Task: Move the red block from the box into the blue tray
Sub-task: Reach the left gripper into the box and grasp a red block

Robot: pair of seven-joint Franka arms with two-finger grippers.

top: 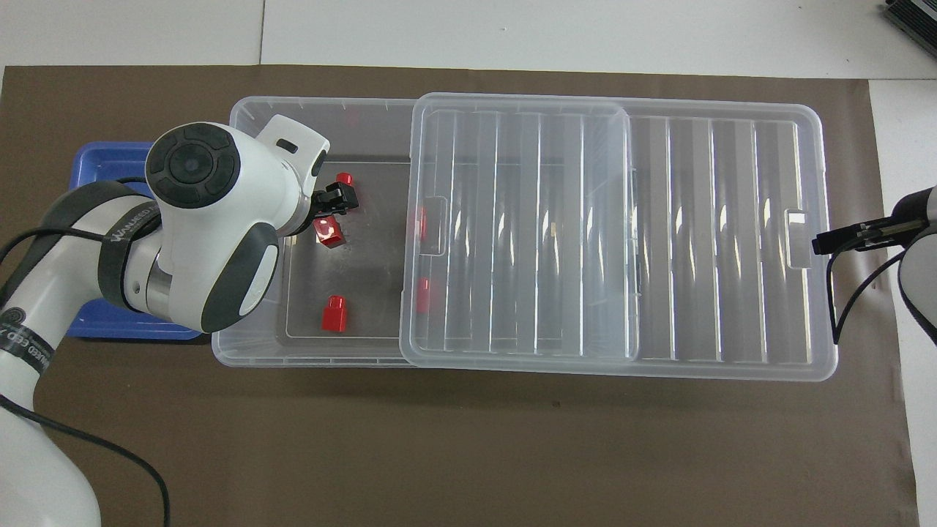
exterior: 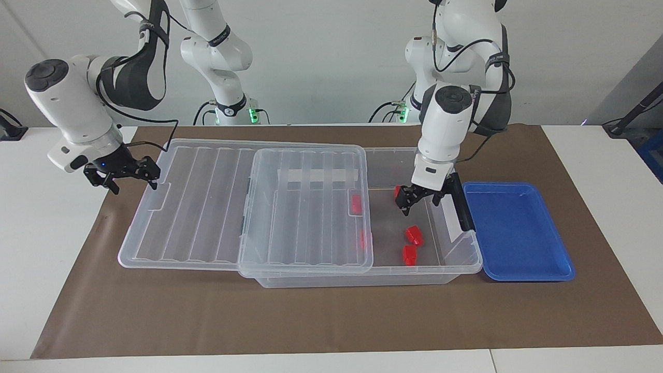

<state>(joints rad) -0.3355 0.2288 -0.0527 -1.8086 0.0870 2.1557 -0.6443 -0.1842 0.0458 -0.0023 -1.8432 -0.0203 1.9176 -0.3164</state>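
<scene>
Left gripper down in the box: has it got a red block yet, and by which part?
Nothing is held yet. The left gripper is open inside the box, beside the red block nearest the robots. The right gripper, open, waits holding nothing.

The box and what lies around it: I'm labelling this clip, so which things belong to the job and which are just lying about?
Job:
- box
- lid, slid aside
- red blocks in the box, one near the open left gripper
- blue tray, beside the box

Lying about:
- brown mat
- right gripper, open, waiting at the lid's end
</scene>
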